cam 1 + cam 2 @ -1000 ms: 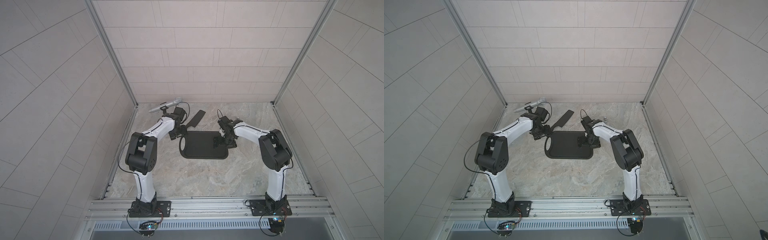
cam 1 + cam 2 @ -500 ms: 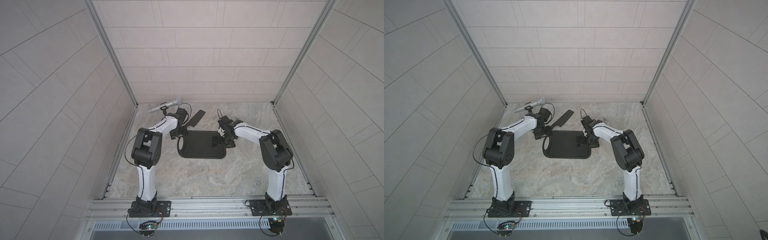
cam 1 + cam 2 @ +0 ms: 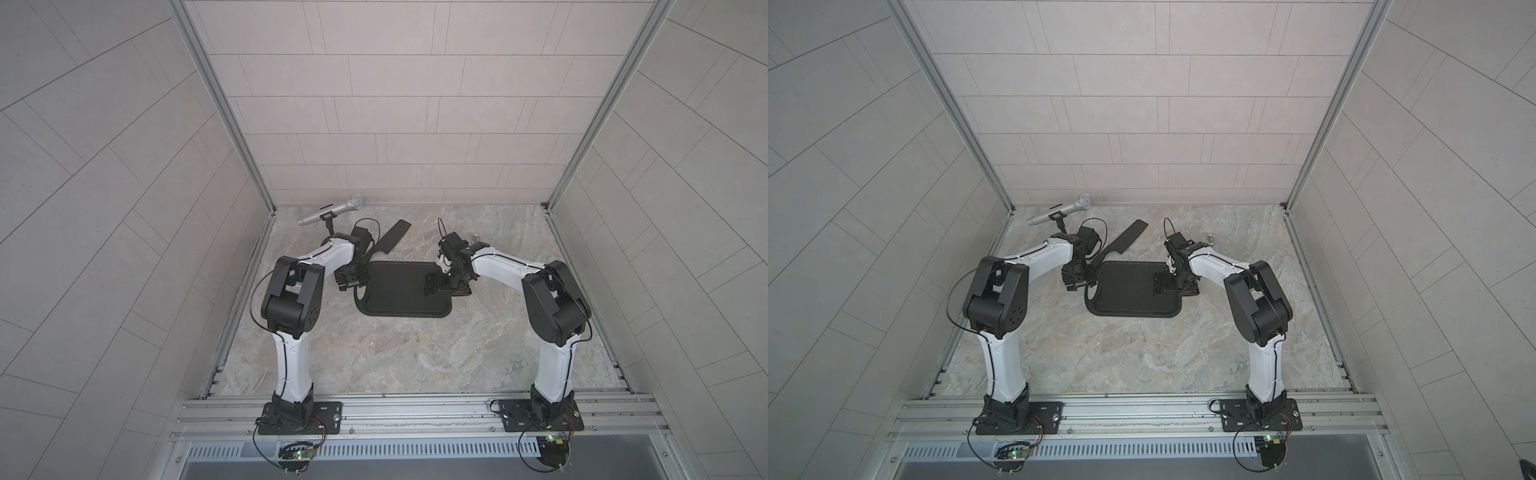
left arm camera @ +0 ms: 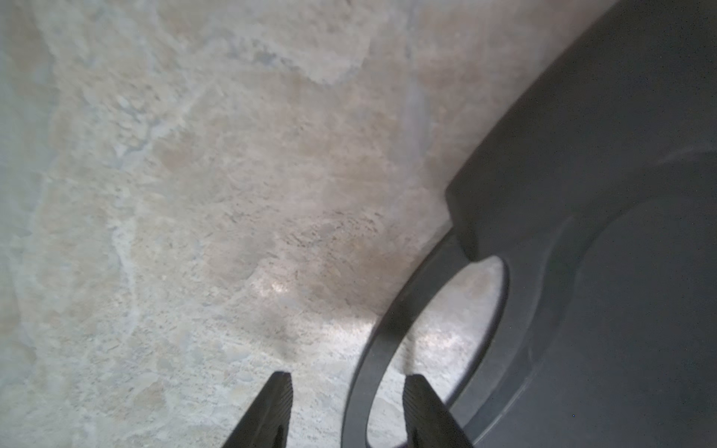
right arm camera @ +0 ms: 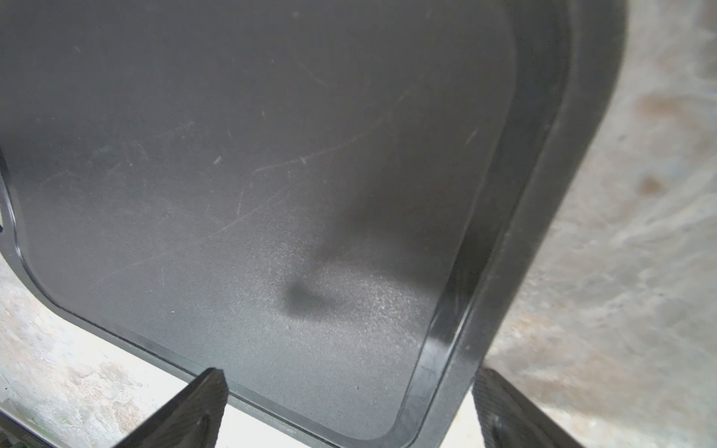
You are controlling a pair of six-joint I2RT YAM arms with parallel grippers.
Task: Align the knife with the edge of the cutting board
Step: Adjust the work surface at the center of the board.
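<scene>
Now board (image 4: 620, 310) rim between left jaws; knife (image 3: 395, 237) outside.

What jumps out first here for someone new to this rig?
The black cutting board mid-table, an arm at each end: the left gripper straddles the rim of its handle hole, the right gripper gapes over the opposite corner. The black knife lies slanted just behind the board, in neither gripper. A silver microphone stands at the back left.

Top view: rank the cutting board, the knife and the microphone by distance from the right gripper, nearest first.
1. cutting board: under the right gripper.
2. knife: beyond the board's far edge, leftward.
3. microphone: back-left corner, by the wall.
</scene>
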